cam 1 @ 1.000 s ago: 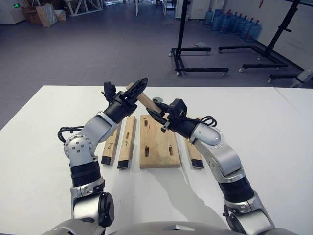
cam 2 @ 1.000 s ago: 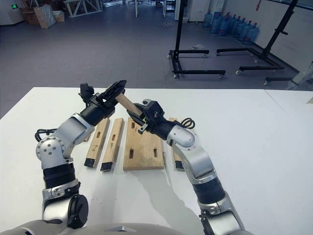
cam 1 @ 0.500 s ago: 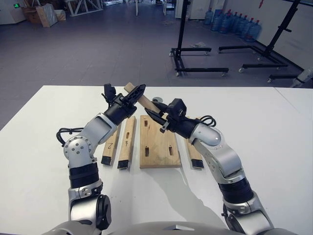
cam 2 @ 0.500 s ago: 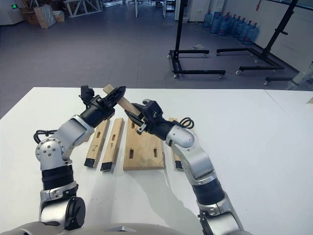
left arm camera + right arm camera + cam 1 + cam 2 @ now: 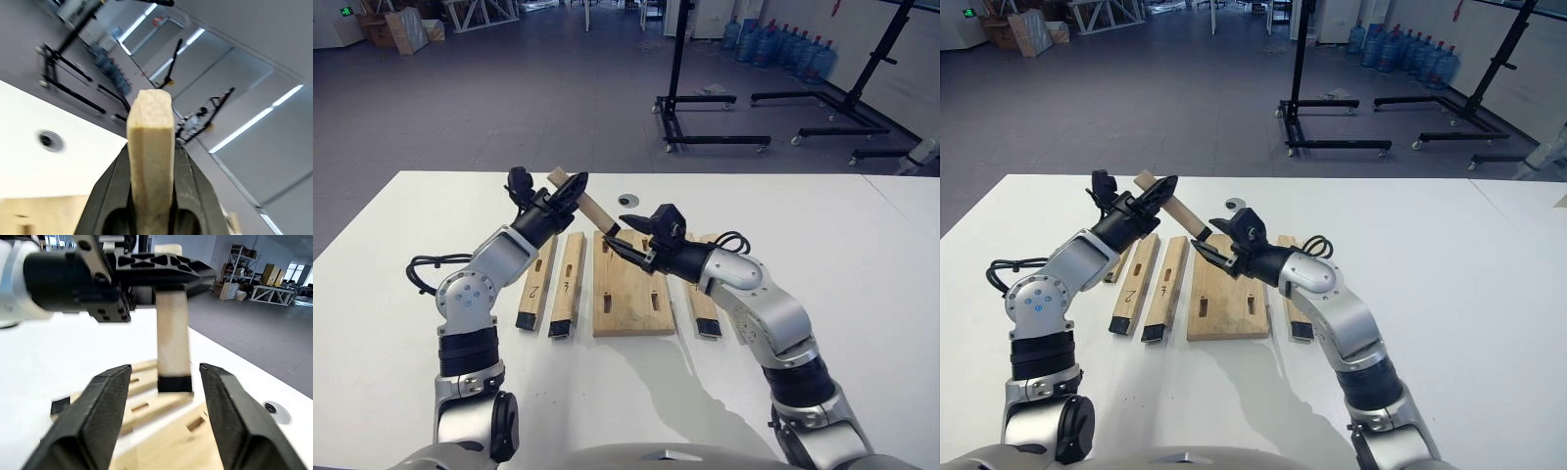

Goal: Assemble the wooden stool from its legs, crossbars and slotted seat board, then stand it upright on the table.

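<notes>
the slotted seat board lies flat on the table, spare legs to its left and right. the left gripper clamps a crossbar above the board's far end. the right gripper gapes around the crossbar's black tip, seemingly not touching. next it should back away, having just let go of the tip.

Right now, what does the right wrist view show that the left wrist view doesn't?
Right wrist view: the open right gripper, one finger on either side of the black-capped end of the pale wooden crossbar, without touching it. Left wrist view: the crossbar's bare cut end, seen head-on. Both: that crossbar clamped in the left gripper, and the white table with its round hole.
</notes>
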Motion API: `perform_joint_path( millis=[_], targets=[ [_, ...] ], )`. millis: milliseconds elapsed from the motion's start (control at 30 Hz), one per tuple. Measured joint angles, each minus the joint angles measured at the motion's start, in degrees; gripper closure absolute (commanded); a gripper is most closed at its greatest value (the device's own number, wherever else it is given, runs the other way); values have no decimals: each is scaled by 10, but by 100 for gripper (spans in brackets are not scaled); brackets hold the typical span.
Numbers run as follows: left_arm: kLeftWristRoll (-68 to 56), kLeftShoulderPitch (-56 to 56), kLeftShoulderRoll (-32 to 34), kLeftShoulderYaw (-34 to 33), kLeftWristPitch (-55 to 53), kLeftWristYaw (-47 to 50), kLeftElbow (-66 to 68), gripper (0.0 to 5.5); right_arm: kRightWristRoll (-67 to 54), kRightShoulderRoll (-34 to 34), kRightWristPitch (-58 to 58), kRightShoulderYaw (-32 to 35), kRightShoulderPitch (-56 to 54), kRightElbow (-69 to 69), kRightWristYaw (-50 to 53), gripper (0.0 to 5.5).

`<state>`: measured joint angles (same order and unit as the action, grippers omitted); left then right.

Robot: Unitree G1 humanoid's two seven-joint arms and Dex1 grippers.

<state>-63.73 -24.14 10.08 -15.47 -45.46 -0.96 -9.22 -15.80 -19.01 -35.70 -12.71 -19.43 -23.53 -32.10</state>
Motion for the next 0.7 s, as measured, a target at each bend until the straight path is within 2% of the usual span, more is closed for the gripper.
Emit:
perform_joint_path(
  millis=[100, 200, 400, 700],
  targets=[
    [142, 47, 73, 14, 65, -9, -51, 511, -3, -68, -6, 78, 5, -11, -10, 172],
    [254, 142, 94, 14, 139, -14, -63, 511, -10, -68, -5, 130, 18, 19, 14, 110],
    [314, 137, 36, 27, 245, -52, 59, 511, -20, 9, 1, 151, 14, 77, 80, 106],
    [345, 135, 16, 16, 290, -79, 109, 511, -27, 35, 1, 143, 12, 86, 86, 106]
  ],
)
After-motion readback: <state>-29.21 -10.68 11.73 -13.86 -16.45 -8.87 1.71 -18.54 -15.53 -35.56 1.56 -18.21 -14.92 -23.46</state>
